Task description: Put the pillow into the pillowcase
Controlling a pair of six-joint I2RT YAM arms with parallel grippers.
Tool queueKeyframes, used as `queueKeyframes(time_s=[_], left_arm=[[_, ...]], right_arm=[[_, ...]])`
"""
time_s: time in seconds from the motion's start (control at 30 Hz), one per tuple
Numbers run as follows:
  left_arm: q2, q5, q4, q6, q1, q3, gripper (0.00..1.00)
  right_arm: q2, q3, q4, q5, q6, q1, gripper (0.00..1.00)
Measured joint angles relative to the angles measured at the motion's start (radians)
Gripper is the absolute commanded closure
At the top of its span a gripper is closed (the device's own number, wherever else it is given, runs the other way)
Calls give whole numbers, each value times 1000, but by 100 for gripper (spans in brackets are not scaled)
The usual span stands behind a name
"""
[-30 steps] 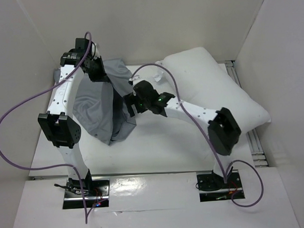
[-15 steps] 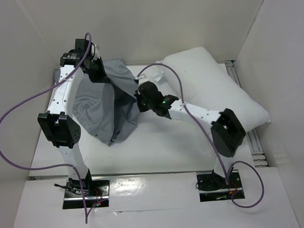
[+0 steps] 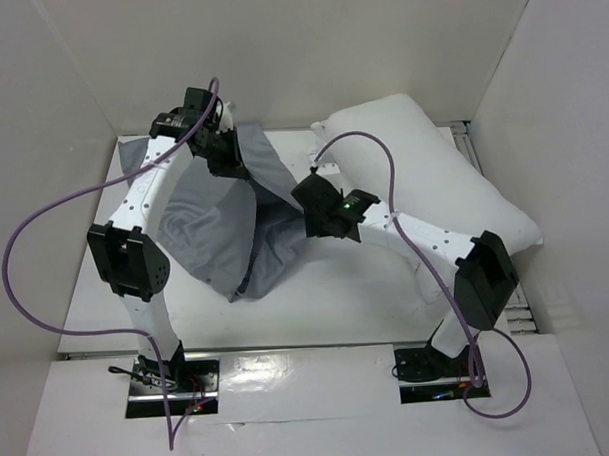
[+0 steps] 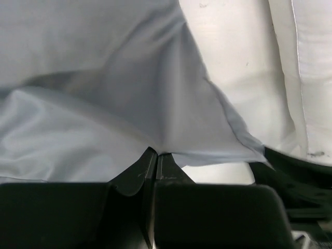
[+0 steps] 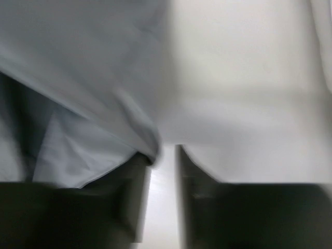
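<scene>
The grey pillowcase (image 3: 209, 216) hangs crumpled at the left middle of the table, lifted at its far edge by my left gripper (image 3: 227, 156). In the left wrist view the left gripper (image 4: 156, 153) has its jaws pressed together on a fold of the pillowcase (image 4: 104, 78). The white pillow (image 3: 433, 178) lies at the back right, and the pillow (image 4: 311, 62) shows as a seamed edge in that view too. My right gripper (image 3: 306, 200) is at the pillowcase's right edge. The blurred right wrist view shows the right gripper (image 5: 163, 150) with a narrow gap, the pillowcase (image 5: 67, 78) draped over its left finger.
White walls (image 3: 70, 96) box in the table on three sides. A metal rail (image 3: 512, 286) runs along the right edge beside the pillow. Purple cables (image 3: 44, 212) loop off both arms. The right arm's black body (image 4: 295, 176) shows low in the left wrist view.
Both arms have moved to the right, and the pillowcase has shifted and spread rightward with them. The right gripper went further right with the pillowcase's right edge, nearer the pillow.
</scene>
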Motion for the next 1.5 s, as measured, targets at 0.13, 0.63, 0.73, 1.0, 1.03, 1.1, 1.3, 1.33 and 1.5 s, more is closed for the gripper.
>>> queueKeyframes(time_s=[0.13, 0.63, 0.73, 1.0, 1.03, 1.1, 1.3, 1.33, 1.5], left_arm=[[0, -39, 30, 3, -26, 0, 100], [2, -109, 42, -32, -39, 31, 100], [2, -110, 42, -32, -39, 37, 100], [3, -129, 37, -33, -29, 40, 100], [3, -129, 37, -34, -22, 43, 100], [16, -127, 29, -40, 5, 66, 100], [90, -129, 40, -59, 97, 156, 100], [104, -130, 39, -60, 105, 165, 100], [167, -141, 40, -61, 111, 182, 100]], right_arm=[[28, 15, -186, 71, 3, -3, 15], [353, 519, -193, 243, -214, -477, 2], [565, 643, -200, 225, -244, -536, 64], [479, 578, -158, 78, -280, -548, 100], [424, 537, -146, 52, -277, -546, 100], [318, 451, -123, 17, -268, -546, 100], [-55, 126, -115, -60, -192, -453, 100], [-118, 69, -110, -69, -172, -423, 100], [-372, -171, -117, -101, -64, -270, 100]])
